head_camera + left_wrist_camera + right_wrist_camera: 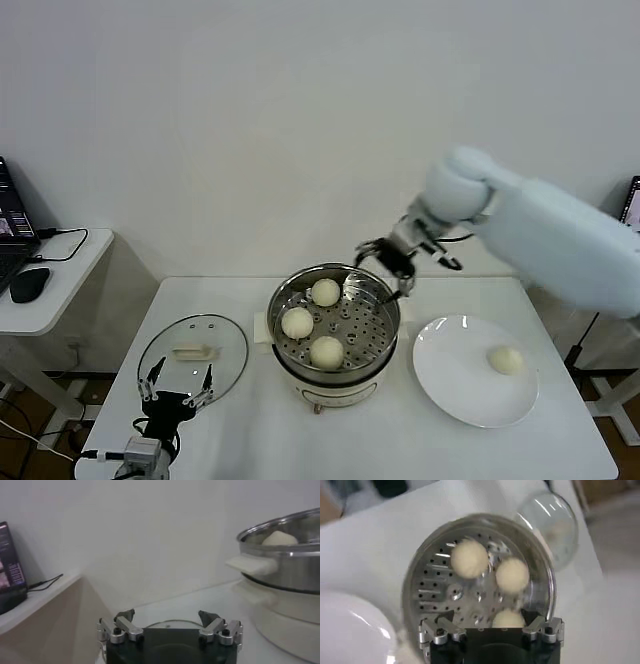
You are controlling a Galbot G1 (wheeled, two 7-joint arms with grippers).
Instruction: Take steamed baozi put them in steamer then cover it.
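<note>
Left gripper (178, 382) and right gripper (383, 262) gape wide; 3 baozi (298, 322) in steamer (370, 340), 1 on plate (450, 385).

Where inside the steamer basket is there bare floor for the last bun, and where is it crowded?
Three baozi crowd the steamer's left and front. Its right side, toward the plate, is bare floor. The open right claw hovers over the back rim. The fourth bun waits on the plate.
</note>
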